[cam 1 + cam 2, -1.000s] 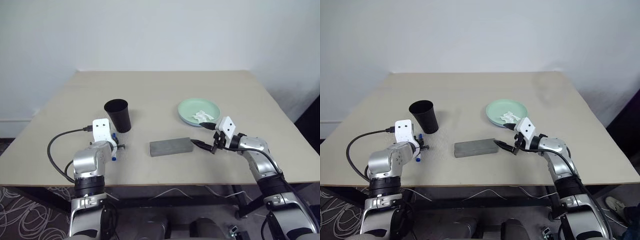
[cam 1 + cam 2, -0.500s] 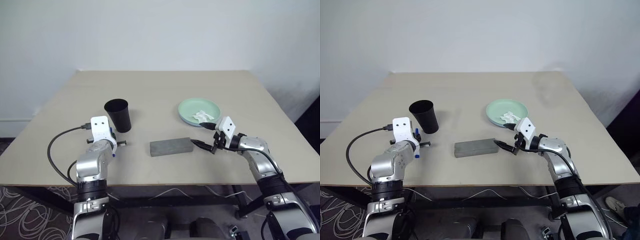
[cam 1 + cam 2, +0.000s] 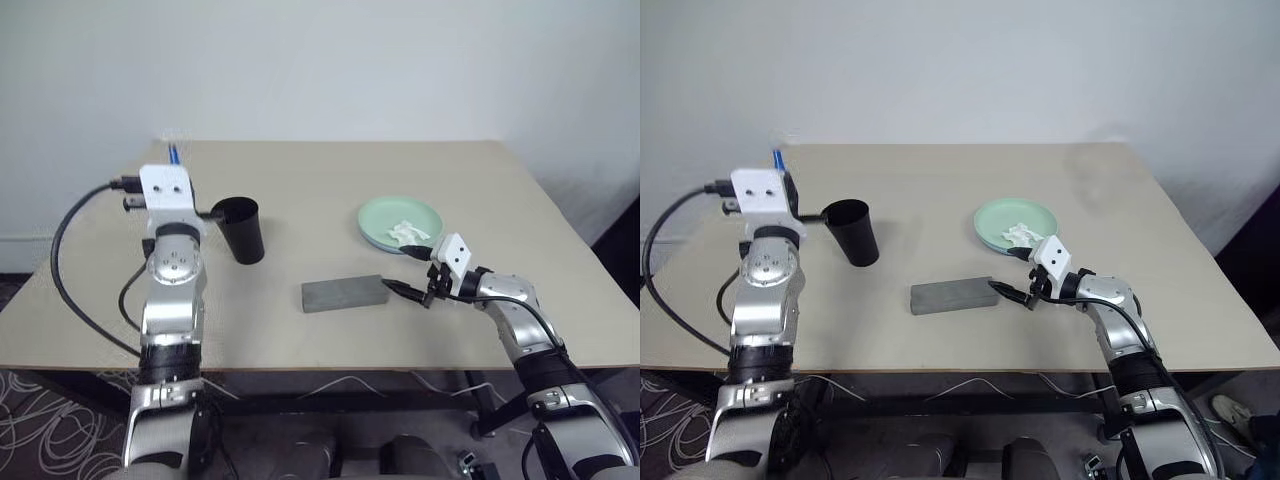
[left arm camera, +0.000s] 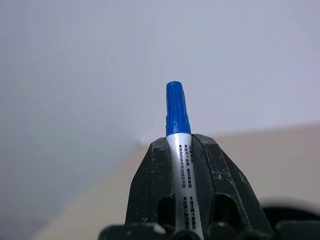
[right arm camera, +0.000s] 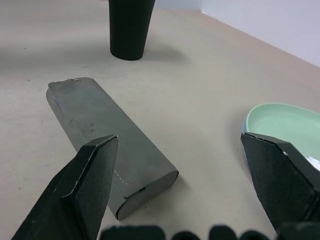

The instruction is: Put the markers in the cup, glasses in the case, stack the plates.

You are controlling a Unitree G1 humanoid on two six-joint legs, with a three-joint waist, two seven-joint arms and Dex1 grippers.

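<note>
The marker (image 4: 178, 150) is clamped between the two black fingers of the left end effector (image 4: 180, 165), its blue cap standing clear above the fingertips. It is held raised above the worktop (image 3: 330, 190), just beside the cup (image 3: 237, 229) and level with or a little above its rim. The right end effector (image 5: 182, 165) is spread wide and empty, poised just beyond the near end of the closed grey case (image 3: 344, 293), which lies on the worktop well apart from the cup.

A miss at the cup is judged the main risk: the marker is gripped high on its barrel, so a small tilt of the wrist could send the tip against the rim instead of inside. The tall, narrow-based cup could be knocked over by a sideways bump of the arm. If the marker is let go too high or at a slant, it could bounce out and roll across the worktop.

The part of the marker below the fingers is hidden. The glasses cannot be found, and whether they lie inside the closed case cannot be told. Beyond the case, a blue edge can just be made out under the green plate (image 3: 399, 220), which carries a crumpled tissue (image 3: 406, 232).
</note>
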